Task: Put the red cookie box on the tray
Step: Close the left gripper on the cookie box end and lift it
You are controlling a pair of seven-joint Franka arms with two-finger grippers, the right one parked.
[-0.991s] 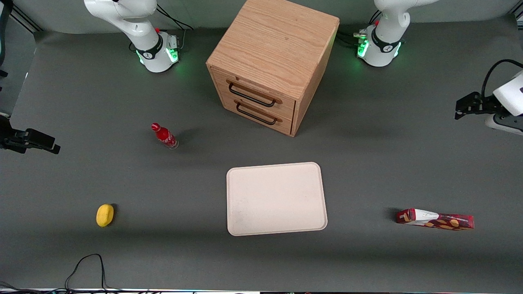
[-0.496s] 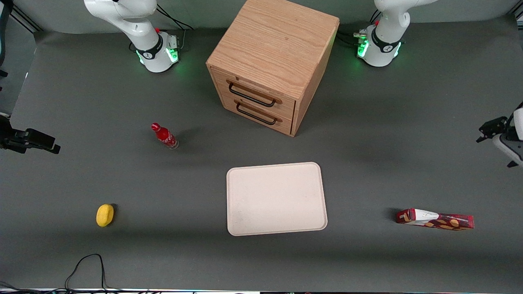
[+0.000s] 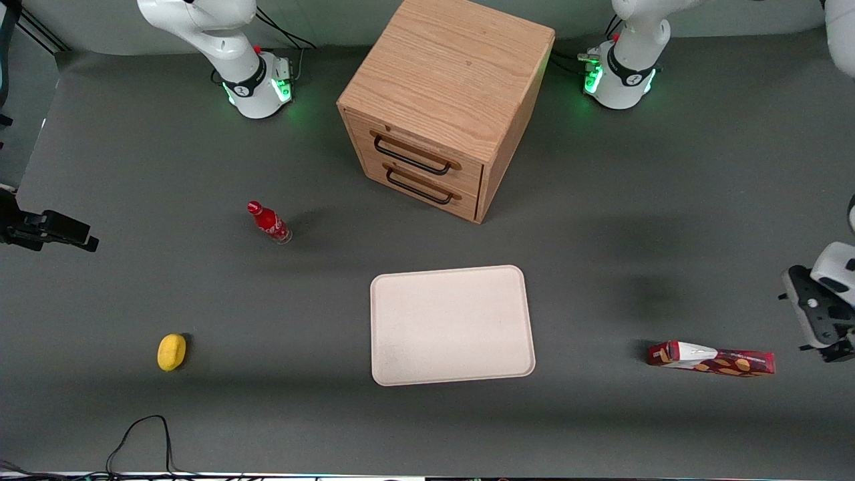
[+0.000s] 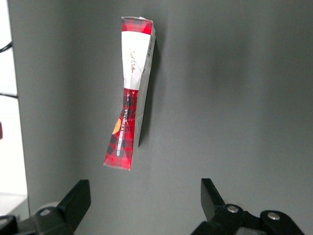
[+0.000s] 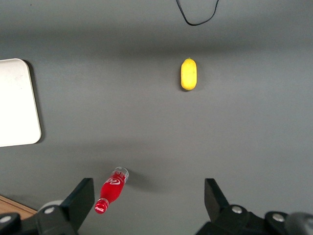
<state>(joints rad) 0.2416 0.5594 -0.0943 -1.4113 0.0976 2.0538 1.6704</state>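
Note:
The red cookie box (image 3: 711,359) lies flat on the grey table toward the working arm's end, its white-patched end pointing at the tray (image 3: 451,325). In the left wrist view the red cookie box (image 4: 132,93) lies on the mat ahead of the fingers. The cream-white tray sits near the table's middle with nothing on it, well apart from the box. My left gripper (image 3: 828,334) hangs above the table just past the box's outer end, slightly farther from the front camera. This gripper (image 4: 142,200) is open, with only bare mat between its black fingertips (image 4: 76,198).
A wooden two-drawer cabinet (image 3: 441,107) stands farther from the front camera than the tray. A small red bottle (image 3: 268,222) and a yellow lemon-like object (image 3: 172,351) sit toward the parked arm's end. A black cable (image 3: 140,434) loops near the front edge.
My left gripper has travelled nearer to the front camera and turned downward, ending just beside the box's outer end. The box, the tray and the other objects have not moved.

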